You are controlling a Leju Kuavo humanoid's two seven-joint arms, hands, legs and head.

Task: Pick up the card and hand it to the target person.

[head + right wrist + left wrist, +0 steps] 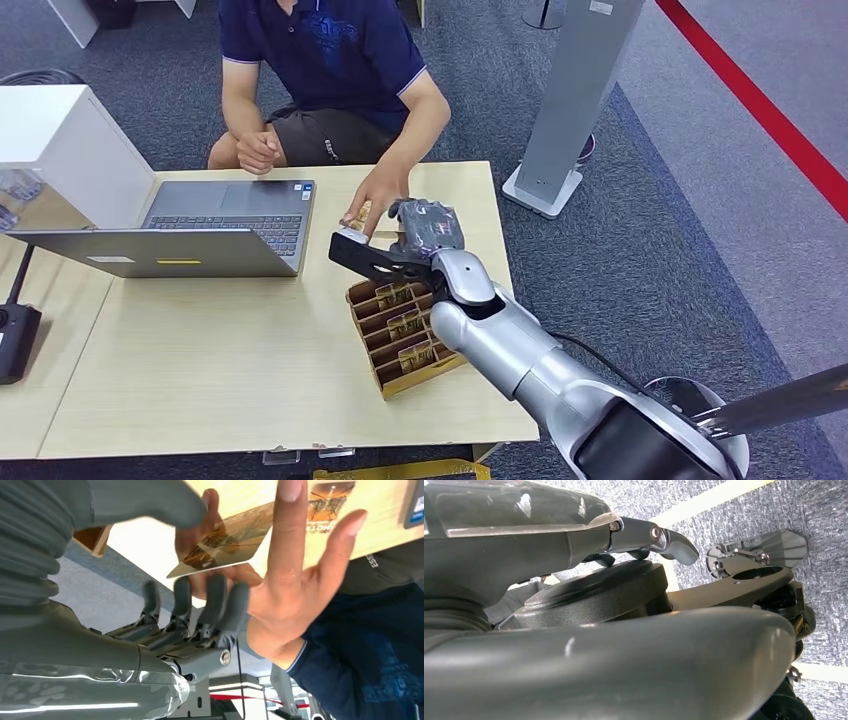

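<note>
Right hand (200, 615) and person's hand (290, 585) meet at card (225, 542), print unreadable.

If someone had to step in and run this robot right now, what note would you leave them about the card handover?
Right hand: stretched over the desk, card between its thumb and fingers, and the person's hand is already on the card.
Left hand: hangs by the robot's body, holding nothing; whether its fingers are open or curled is unclear.
Card rack: on the desk under the right arm, more cards in its slots.
Done: card picked up and brought to the person.
Left: let go once the person has it, then draw the arm back.
</note>
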